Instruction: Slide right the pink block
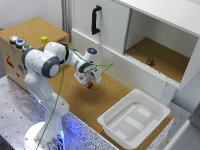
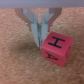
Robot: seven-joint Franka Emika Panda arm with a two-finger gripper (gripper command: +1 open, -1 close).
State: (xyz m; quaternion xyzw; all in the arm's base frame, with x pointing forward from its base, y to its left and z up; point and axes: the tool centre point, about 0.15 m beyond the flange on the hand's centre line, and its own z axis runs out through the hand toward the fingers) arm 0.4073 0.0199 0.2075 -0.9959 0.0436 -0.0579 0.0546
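The pink block (image 2: 55, 50) is a small reddish-pink cube with black letters on its faces. It rests on the cork tabletop (image 2: 15, 60). In the exterior view the block (image 1: 90, 85) shows as a red spot just under the fingertips. My gripper (image 2: 37, 41) has its two fingers drawn together with nothing between them. The fingertips stand right beside the block, against one of its sides. In the exterior view the gripper (image 1: 89, 80) is low over the middle of the cork table (image 1: 75, 97).
A white tray (image 1: 132, 120) sits at the exterior view's lower right. A cabinet with a black handle (image 1: 96, 19) stands behind, with a small dark object (image 1: 150, 61) in its open compartment. A yellow cube (image 1: 44, 39) and coloured buttons (image 1: 19, 42) are on the cork box at the left.
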